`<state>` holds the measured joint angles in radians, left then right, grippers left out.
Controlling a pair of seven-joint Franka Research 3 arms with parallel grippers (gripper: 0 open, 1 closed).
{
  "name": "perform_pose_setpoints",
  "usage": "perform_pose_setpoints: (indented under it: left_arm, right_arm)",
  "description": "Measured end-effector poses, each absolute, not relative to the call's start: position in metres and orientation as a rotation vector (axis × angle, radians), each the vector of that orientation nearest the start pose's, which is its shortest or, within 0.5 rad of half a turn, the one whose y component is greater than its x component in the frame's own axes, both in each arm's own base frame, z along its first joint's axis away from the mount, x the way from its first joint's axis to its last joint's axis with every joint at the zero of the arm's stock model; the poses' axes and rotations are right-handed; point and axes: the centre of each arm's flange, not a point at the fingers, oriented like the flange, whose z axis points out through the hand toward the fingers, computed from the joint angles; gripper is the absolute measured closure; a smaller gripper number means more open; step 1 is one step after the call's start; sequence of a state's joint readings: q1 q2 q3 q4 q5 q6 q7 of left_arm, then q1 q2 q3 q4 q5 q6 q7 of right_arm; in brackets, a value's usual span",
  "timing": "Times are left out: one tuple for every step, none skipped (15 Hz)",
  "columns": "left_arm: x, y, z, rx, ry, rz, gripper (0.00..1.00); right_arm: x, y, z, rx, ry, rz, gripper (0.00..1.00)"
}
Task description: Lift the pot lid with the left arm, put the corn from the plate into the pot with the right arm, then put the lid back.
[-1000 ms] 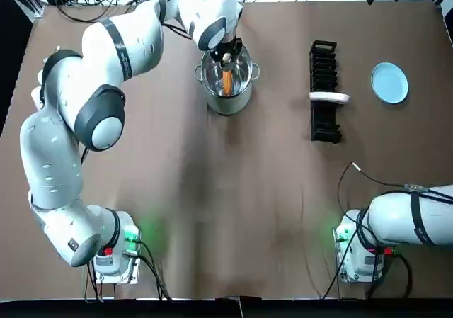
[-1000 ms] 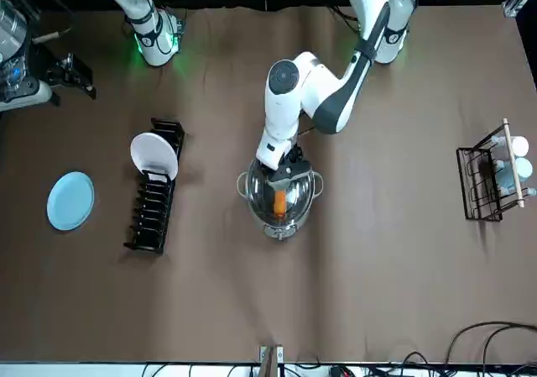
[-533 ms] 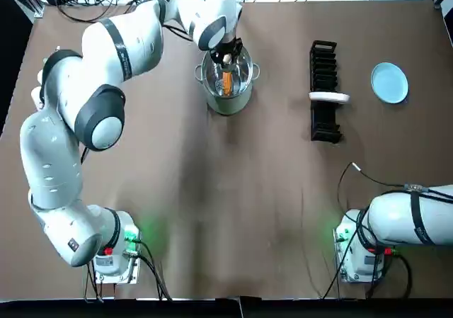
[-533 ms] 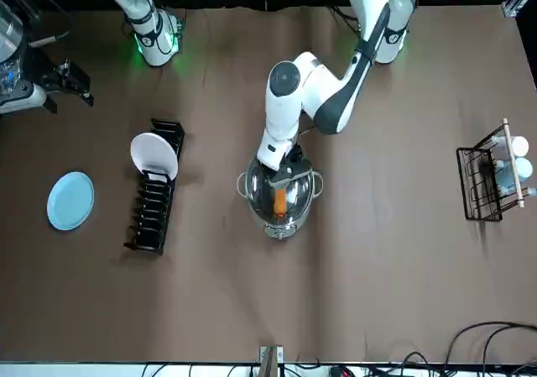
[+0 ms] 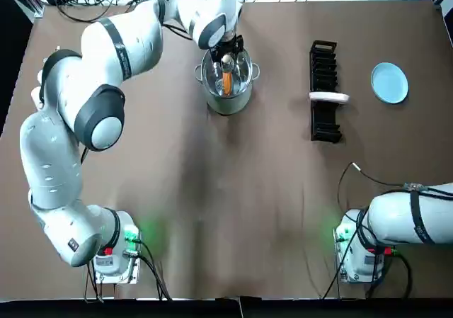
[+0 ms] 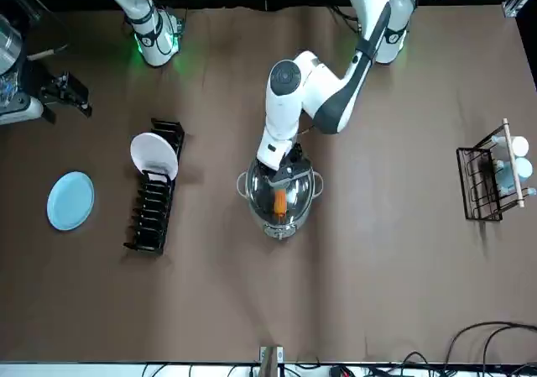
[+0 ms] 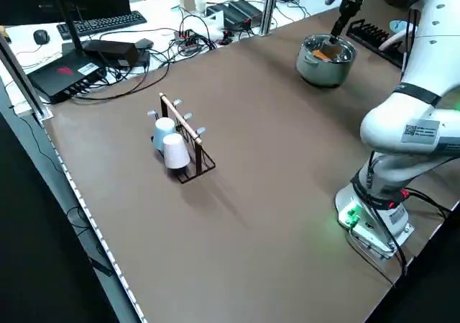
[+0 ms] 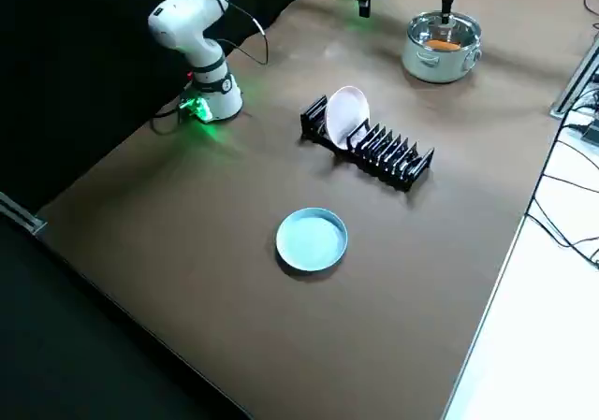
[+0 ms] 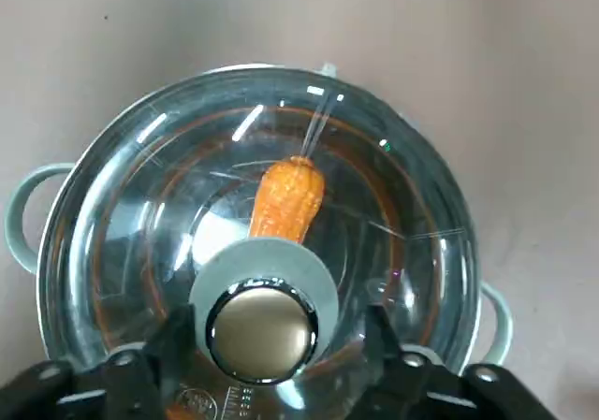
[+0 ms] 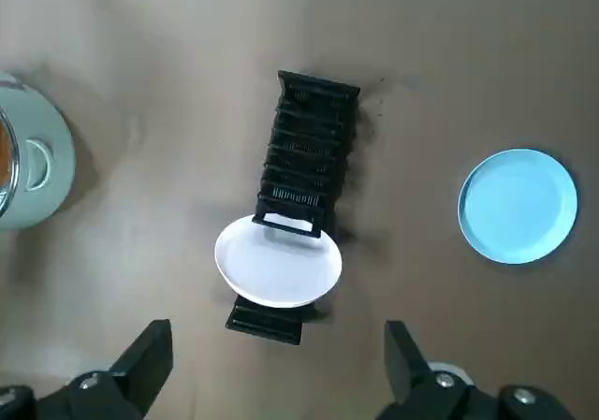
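The steel pot (image 5: 226,100) stands far across the table, left of middle. Its glass lid (image 9: 393,224) sits on it, and the orange corn (image 9: 285,200) lies inside, seen through the glass. My left gripper (image 5: 226,52) hovers right over the lid, open, with one finger on each side of the round knob (image 9: 260,331) and a gap to it on both sides. The light blue plate (image 5: 389,82) at the far right is bare. My right gripper (image 6: 60,93) hangs open, high near the far right corner, holding nothing.
A black dish rack (image 5: 324,91) with one white plate (image 5: 329,97) stands between pot and blue plate. A wire rack with cups (image 6: 491,175) sits on the robot's left side. Cables trail by the right arm's base (image 5: 361,254).
The left gripper has drawn back a little from the lid knob, which now shows more fully from above. The right gripper drifted slightly near the far right corner.
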<state>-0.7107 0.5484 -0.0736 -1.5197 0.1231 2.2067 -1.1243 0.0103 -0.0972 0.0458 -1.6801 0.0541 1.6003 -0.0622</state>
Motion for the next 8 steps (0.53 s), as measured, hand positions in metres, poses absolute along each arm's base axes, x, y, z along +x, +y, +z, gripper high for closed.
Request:
perform_pose_setpoints:
  left_arm:
    - [0.516, -0.494, 0.362, -3.183, -0.466, -0.228, 0.10]
    - [0.520, -0.491, 0.372, -3.190, -0.480, -0.246, 0.01]
    - [0.526, -0.483, 0.387, -3.198, -0.505, -0.270, 0.00]
    - [0.534, -0.471, 0.403, -3.196, -0.539, -0.287, 0.00]
    - [0.543, -0.453, 0.421, -3.183, -0.574, -0.294, 0.00]
    - [0.552, -0.431, 0.440, -3.166, -0.588, -0.295, 0.00]
    - [0.559, -0.408, 0.458, -3.147, -0.564, -0.284, 0.00]
    - [0.565, -0.383, 0.474, -3.127, -0.512, -0.261, 0.00]
  right_arm:
    - [0.525, 0.036, 0.628, -3.087, -0.181, -0.032, 0.00]
    - [0.526, 0.037, 0.628, -3.087, -0.181, -0.038, 0.00]
    - [0.526, 0.037, 0.629, -3.087, -0.182, -0.039, 0.00]
    - [0.526, 0.037, 0.628, -3.087, -0.182, -0.038, 0.00]
    - [0.526, 0.037, 0.628, -3.086, -0.183, -0.038, 0.00]
    - [0.526, 0.038, 0.628, -3.086, -0.184, -0.038, 0.00]
    - [0.526, 0.038, 0.628, -3.086, -0.186, -0.037, 0.00]
    - [0.526, 0.039, 0.628, -3.086, -0.187, -0.036, 0.00]
